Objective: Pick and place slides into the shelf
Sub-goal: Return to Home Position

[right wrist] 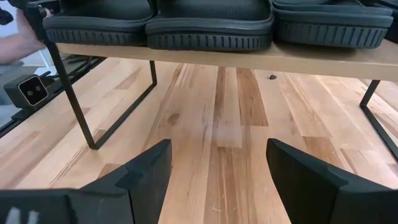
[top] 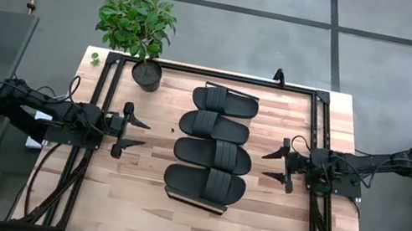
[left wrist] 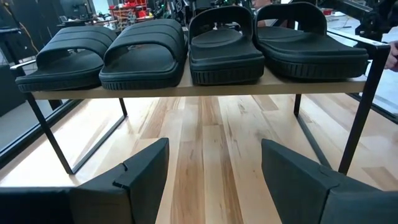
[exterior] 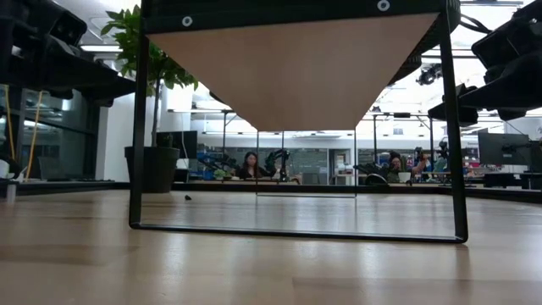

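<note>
Several black slides [top: 212, 147] lie side by side on the shelf [top: 192, 201], a narrow wood plank on a dark metal frame in the middle of the table. In the left wrist view the slides [left wrist: 205, 46] rest by their soles on the plank [left wrist: 199, 88]; in the right wrist view their soles [right wrist: 211, 22] show along the plank's edge [right wrist: 261, 57]. My left gripper [top: 133, 134] stands open to the shelf's left, clear of it. My right gripper [top: 275, 167] stands open to the shelf's right, clear of it. Both hold nothing.
A potted plant [top: 141, 27] stands at the table's far left corner. A dark frame [top: 221, 76] runs round the table's edges. People sit in the room behind the table [exterior: 250, 165]. Bare tabletop lies under the shelf and before each gripper.
</note>
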